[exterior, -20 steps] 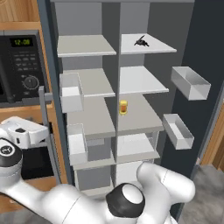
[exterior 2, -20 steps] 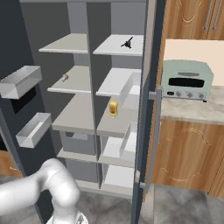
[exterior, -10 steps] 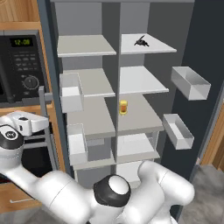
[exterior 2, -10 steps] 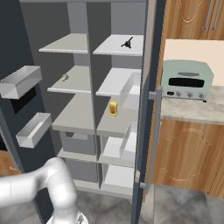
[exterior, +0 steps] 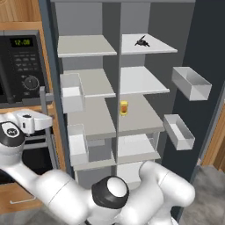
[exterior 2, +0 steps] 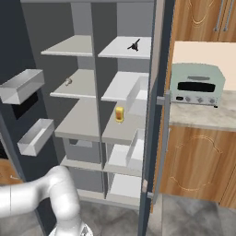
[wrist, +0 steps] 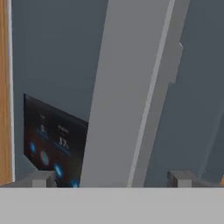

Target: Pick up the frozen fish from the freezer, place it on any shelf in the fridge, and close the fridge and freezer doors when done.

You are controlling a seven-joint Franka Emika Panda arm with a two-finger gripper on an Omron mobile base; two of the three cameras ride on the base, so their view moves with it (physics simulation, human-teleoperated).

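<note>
The frozen fish (exterior: 142, 41) lies on the top shelf (exterior: 163, 47) of the fridge (exterior: 132, 17), in the upper right of the left base view. It is tiny, dark and lumpy, with thin spiky fins. I think it sits there because that job is done and the doors come next.

The pincer (wrist: 113, 179) is spread wide. The long grey handle (wrist: 131, 87) of the freezer door (wrist: 57, 52) stands up between its tips, most likely so the arm can swing the door. I cannot tell if the tips touch it. The door is smooth and slate-blue, with a shiny black panel (wrist: 52, 148) and small blue lights. The shelves are flat, pale and plain. A small yellow jar (exterior: 124, 107) stands lower down.
</note>
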